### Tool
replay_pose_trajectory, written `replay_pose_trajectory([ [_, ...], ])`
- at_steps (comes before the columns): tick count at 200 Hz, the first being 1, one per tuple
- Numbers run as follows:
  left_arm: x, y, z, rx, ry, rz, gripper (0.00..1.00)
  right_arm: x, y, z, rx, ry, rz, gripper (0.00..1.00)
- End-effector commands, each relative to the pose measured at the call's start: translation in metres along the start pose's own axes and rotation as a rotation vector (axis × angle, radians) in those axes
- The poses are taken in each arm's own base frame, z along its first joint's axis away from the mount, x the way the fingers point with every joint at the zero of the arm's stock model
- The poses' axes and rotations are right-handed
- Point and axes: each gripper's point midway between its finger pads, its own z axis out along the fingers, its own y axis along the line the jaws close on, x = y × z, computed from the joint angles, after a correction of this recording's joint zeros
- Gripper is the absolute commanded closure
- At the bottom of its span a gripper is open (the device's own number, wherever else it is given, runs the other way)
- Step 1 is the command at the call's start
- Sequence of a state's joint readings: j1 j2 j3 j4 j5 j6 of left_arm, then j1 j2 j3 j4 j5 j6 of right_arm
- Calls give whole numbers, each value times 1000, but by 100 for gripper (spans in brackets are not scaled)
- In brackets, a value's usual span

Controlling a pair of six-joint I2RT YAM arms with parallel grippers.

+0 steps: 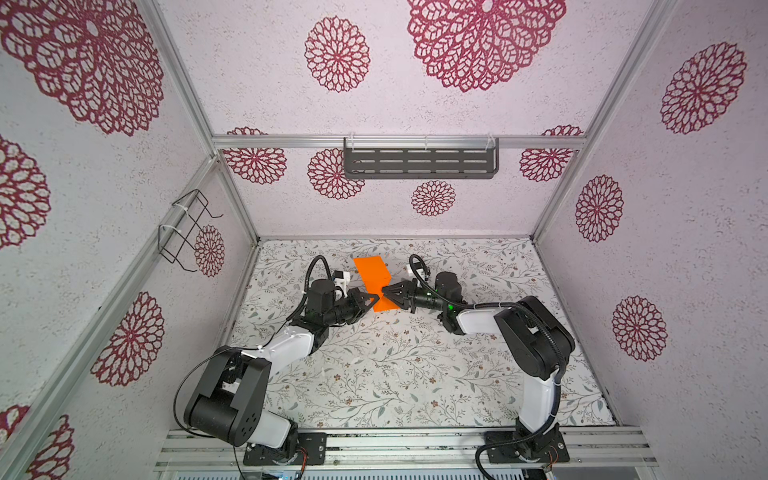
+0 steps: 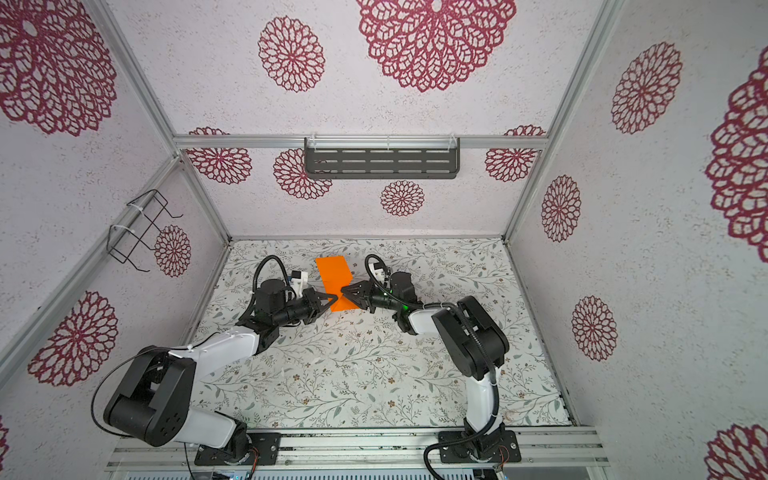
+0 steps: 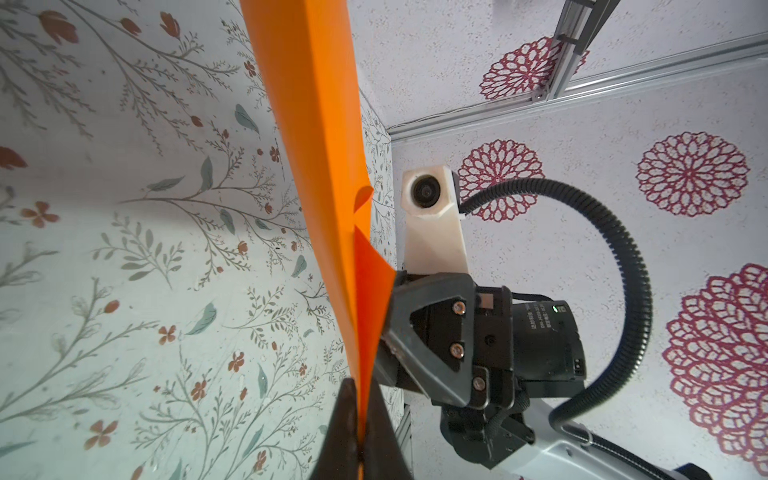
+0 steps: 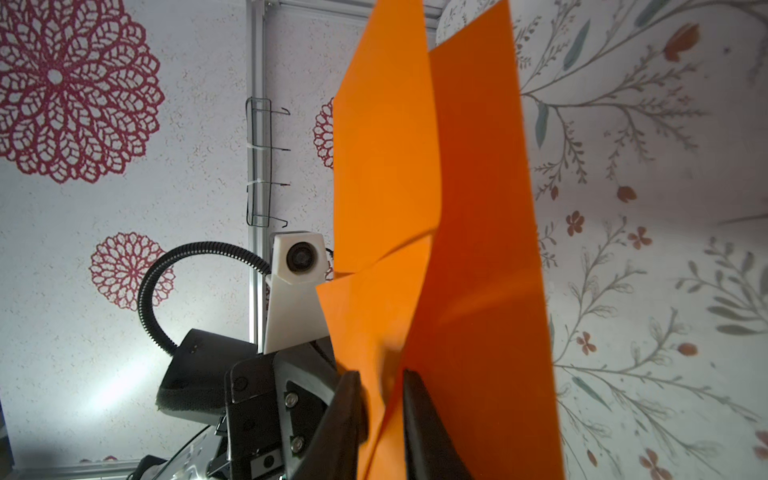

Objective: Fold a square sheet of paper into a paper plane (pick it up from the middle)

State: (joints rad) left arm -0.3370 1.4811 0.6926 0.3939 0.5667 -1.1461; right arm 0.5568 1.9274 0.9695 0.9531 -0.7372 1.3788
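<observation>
My left gripper [image 1: 375,300] has its fingers [image 3: 347,432] pinched tight on the folded orange paper sheet [image 1: 371,272], which sits over the tabletop [image 1: 374,374], toward 12 o'clock from its centre. At the sheet's 3 o'clock, my right gripper [image 1: 385,291] has its fingers [image 4: 419,419] slightly parted, with paper between them.

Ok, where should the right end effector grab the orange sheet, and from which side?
Probably the edge facing the right end effector, opposite where the left end effector pinches it. The orange sheet stands on edge, layers fanning apart, so come from the right, straddling all layers.
</observation>
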Motion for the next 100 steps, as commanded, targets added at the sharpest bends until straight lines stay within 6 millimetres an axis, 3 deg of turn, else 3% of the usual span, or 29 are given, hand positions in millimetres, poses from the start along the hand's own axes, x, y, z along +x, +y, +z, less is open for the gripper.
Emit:
replay_pose_trajectory([
  [1, -8, 11, -8, -93, -22, 45, 97, -17, 11, -23, 44, -71, -99, 63],
  [29, -12, 45, -26, -371, -3, 120, 99, -38, -20, -56, 293, -174, -213, 47],
  [54, -22, 81, -73, -819, 54, 174, 100, -58, -40, -98, 595, -286, -339, 34],
  [76, -34, 89, -115, -1145, 80, 270, 98, -71, -41, -131, 758, -385, -419, 26],
  [100, -54, 85, -143, -1403, 82, 391, 98, -76, -35, -148, 805, -437, -454, 22],
])
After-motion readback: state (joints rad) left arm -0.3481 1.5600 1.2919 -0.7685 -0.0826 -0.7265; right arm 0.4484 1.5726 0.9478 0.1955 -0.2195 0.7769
